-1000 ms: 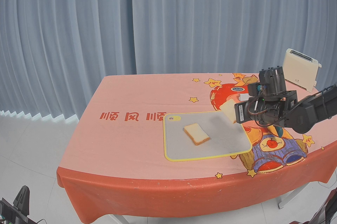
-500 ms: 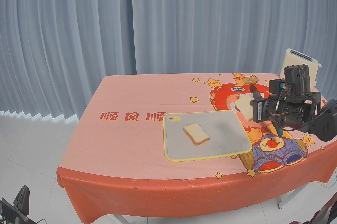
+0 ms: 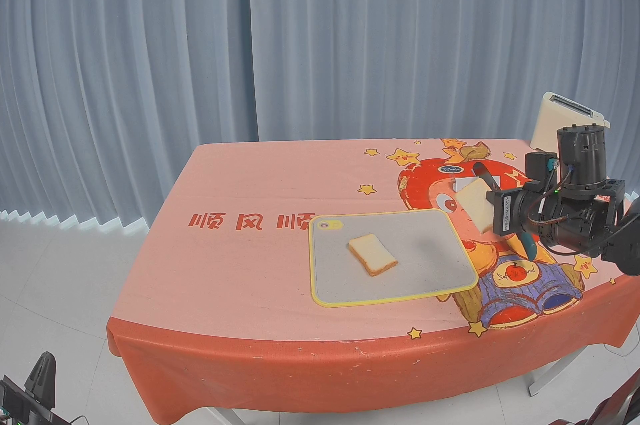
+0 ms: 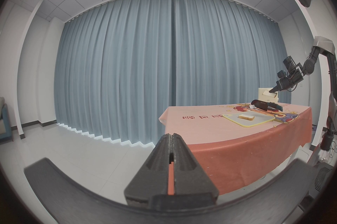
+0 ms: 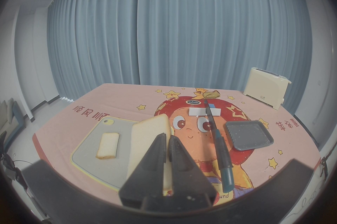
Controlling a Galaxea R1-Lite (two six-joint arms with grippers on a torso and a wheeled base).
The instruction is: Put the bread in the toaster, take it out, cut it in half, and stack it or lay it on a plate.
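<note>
My right gripper [image 3: 489, 196] is shut on a slice of bread [image 3: 472, 204] and holds it upright in the air, above the tablecloth just right of the cutting board [image 3: 427, 263]. In the right wrist view the held slice [image 5: 147, 140] stands between the fingers of the gripper [image 5: 167, 139]. A second slice [image 3: 372, 254] lies flat on the board. The cream toaster [image 3: 565, 121] stands at the table's far right corner, behind the right arm. My left gripper [image 4: 171, 145] is shut on nothing, low and well off to the left of the table.
A knife [image 5: 219, 140] with a dark handle lies on the cloth, its blade resting on a white block [image 5: 196, 112]. A grey plate [image 5: 248, 134] sits beside it, between knife and toaster [image 5: 266, 87]. The table's left end is bare cloth.
My right arm has carried the held slice to the right, from over the board's right edge to above the cloth, nearer the toaster. The slice on the board has stayed put.
</note>
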